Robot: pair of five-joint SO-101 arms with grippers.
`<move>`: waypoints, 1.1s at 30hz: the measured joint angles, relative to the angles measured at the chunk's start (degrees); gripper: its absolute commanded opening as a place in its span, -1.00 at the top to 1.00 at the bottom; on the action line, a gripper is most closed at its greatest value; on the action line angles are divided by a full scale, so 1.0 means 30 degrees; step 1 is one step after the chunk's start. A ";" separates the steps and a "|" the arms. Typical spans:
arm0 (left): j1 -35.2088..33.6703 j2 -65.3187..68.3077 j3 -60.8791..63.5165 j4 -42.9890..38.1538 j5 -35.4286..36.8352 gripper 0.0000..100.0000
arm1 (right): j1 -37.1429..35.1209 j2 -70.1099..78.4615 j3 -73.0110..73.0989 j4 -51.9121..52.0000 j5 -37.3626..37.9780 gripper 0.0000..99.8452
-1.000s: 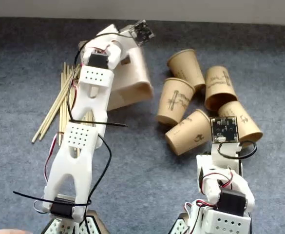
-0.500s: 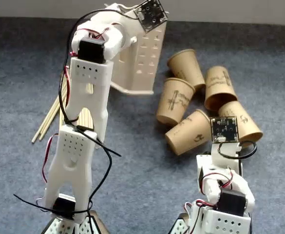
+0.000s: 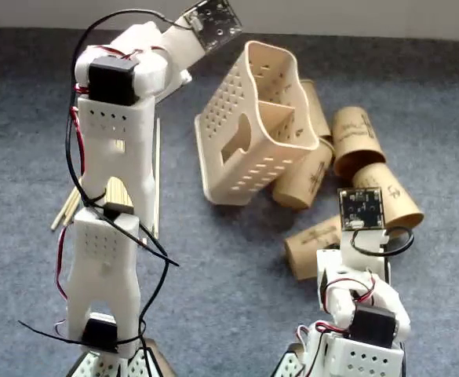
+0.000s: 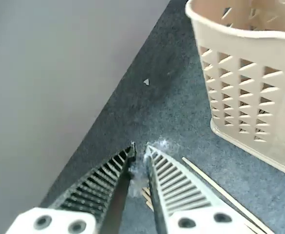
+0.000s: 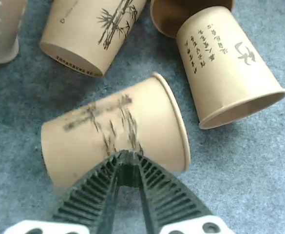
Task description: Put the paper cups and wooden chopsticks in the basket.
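Paper cup (image 5: pixel 114 127) beneath the right gripper (image 5: pixel 127 160), whose jaws are pressed together, should be pinched at its rim once they are spread.

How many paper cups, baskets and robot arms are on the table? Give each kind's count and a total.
Paper cups: 5
Basket: 1
Robot arms: 2
Chopsticks: partly hidden behind an arm, not countable
Total counted: 8
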 measured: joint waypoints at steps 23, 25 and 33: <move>-0.4249 -0.0059 0.1289 0.0000 0.7736 0.88 | 0.0000 0.0029 0.0000 0.0000 0.0000 0.99; -0.4542 -0.0059 0.2520 0.0000 0.7795 0.88 | 0.0000 0.0029 0.0000 0.0000 0.0000 0.99; -0.6945 -0.0059 0.9026 0.0000 0.7824 0.88 | 0.0000 0.0029 0.0000 0.0000 0.0000 0.99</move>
